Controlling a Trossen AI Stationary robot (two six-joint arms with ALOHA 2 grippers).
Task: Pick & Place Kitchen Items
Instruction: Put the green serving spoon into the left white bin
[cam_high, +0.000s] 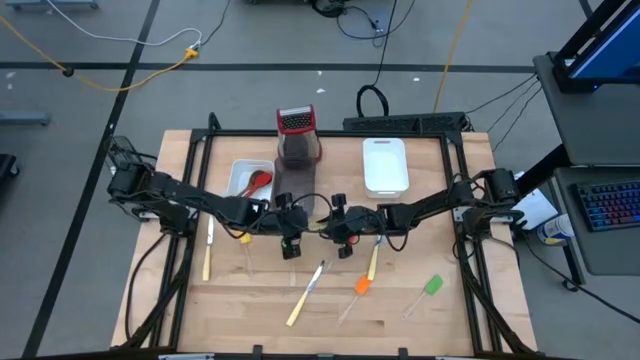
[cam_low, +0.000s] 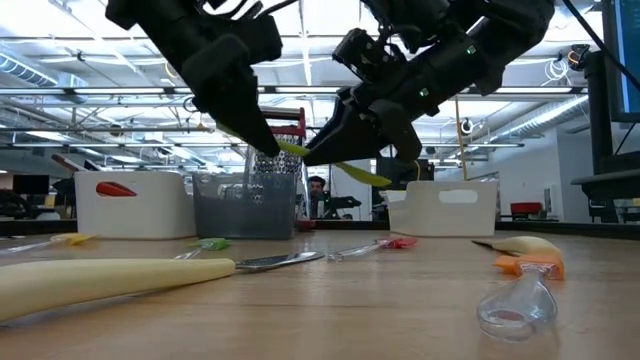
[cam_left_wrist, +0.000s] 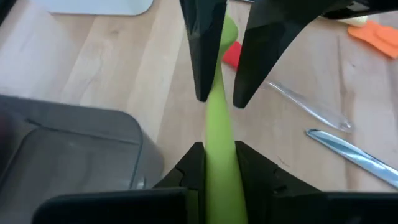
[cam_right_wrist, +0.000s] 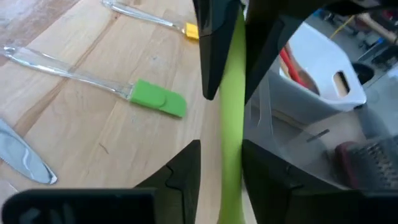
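A green spoon hangs in the air over the middle of the table, between my two grippers, which face each other tip to tip. My left gripper is shut on its handle. My right gripper is open: in the right wrist view its fingers stand on either side of the same handle, with a gap on one side. In the low view the spoon slants down past the right gripper. Other utensils lie on the table below. My left gripper pinches the green spoon's handle between its two fingers. The fingers slant down from the table's left side and lie along the handle. The spoon is lifted clear of the table and slants down toward the right.
A grey tray and a red-topped grater stand just behind the grippers. A white tray holds a red spoon; another white tray is at far right. Knives and spatulas lie nearer the front.
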